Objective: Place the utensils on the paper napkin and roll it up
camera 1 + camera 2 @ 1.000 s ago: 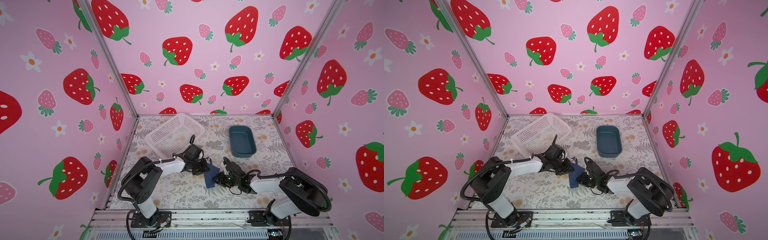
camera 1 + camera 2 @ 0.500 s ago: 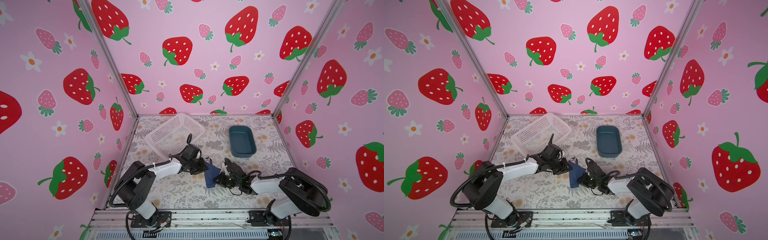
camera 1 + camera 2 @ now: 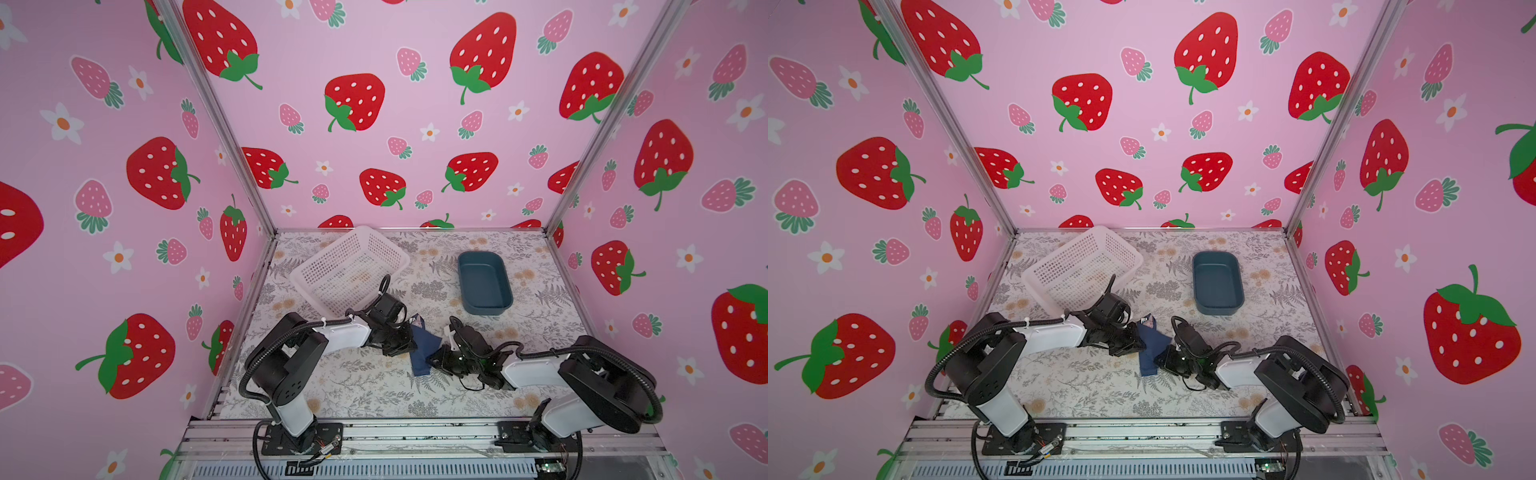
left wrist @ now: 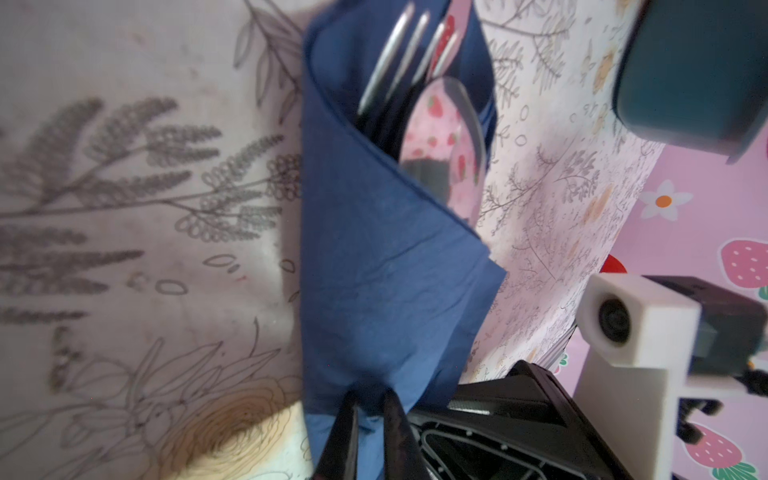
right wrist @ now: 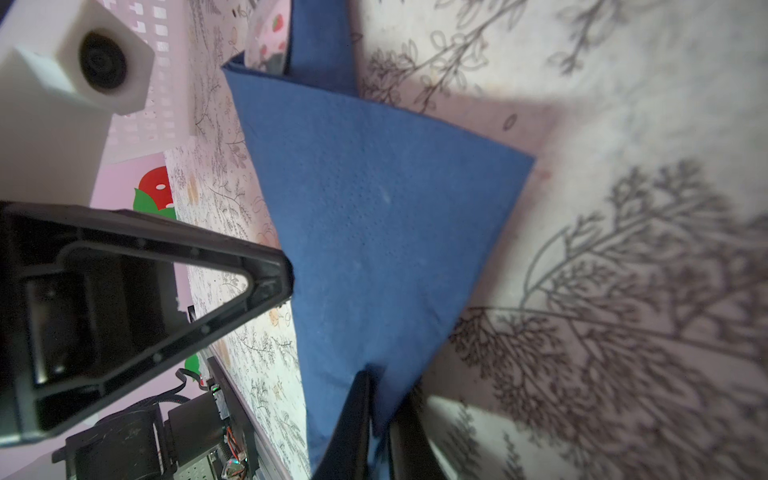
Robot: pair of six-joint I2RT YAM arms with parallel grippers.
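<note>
The navy paper napkin (image 3: 424, 348) (image 3: 1152, 349) lies mid-table, folded over the utensils into a loose cone. In the left wrist view the fork's tines (image 4: 399, 54) and the spoon's bowl (image 4: 451, 133) stick out of the napkin's (image 4: 386, 270) open far end; the knife's blade shows too. Silver tips (image 3: 414, 320) (image 3: 1145, 320) show in both top views. My left gripper (image 3: 405, 345) (image 3: 1136, 344) (image 4: 370, 395) is shut on the napkin's left edge. From the right, my right gripper (image 3: 436, 359) (image 3: 1163, 359) (image 5: 384, 382) is shut on the napkin's (image 5: 374, 228) opposite corner.
A white mesh basket (image 3: 349, 270) (image 3: 1079, 270) stands behind the left arm at the back left. A teal plastic tray (image 3: 484, 282) (image 3: 1219, 282) sits at the back right. Pink strawberry walls close the table on three sides.
The left arm's elbow swung a little outward and came back. The napkin bundle and both grippers have stayed almost in place.
</note>
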